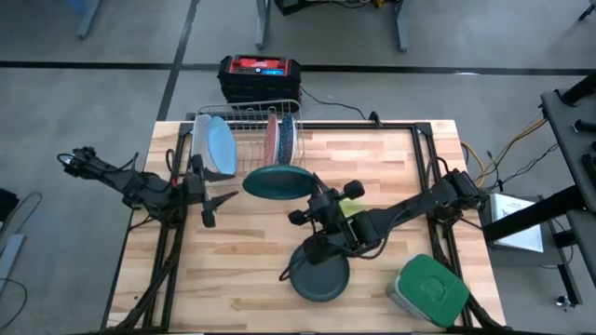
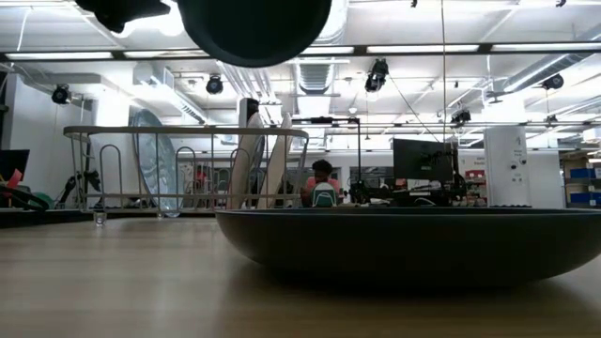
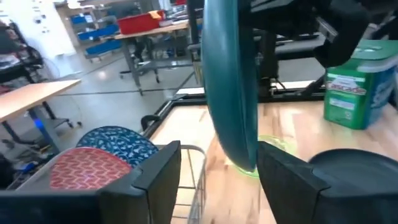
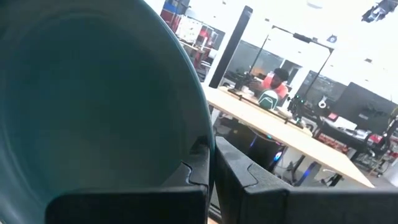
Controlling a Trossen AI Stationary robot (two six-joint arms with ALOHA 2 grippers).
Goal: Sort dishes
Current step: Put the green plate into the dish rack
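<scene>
At the far left, the left gripper (image 1: 207, 198) hung empty above the wood table (image 1: 251, 288), its fingers spread apart with nothing between them. Just beyond its tips stood the wire rack (image 1: 250, 119), near the table's back edge. Nearest that claw in the rack was a light blue dish (image 1: 220, 147) on edge; a few slots further right stood a reddish plate (image 1: 272, 138) and a blue patterned plate (image 1: 287, 136), also on edge.

Between the two claws, right in front of the rack, a dark teal plate (image 1: 277, 181) hung in the air — the right gripper (image 1: 312, 191) pinched its right rim, fingers pressed tightly onto the edge. The left wrist view showed this plate (image 3: 229, 81) edge-on, straight ahead of the open left claw, perhaps for a handover or a slot in the rack.

Below and in front of the right claw, a dark grey-teal bowl (image 1: 320, 276) sat flat on the table, untouched. To its right lay a grey container with a green lid (image 1: 428, 288).

By my reading, the sorting was partly done: three dishes were racked, one was on its way, and at least the bowl remained.
</scene>
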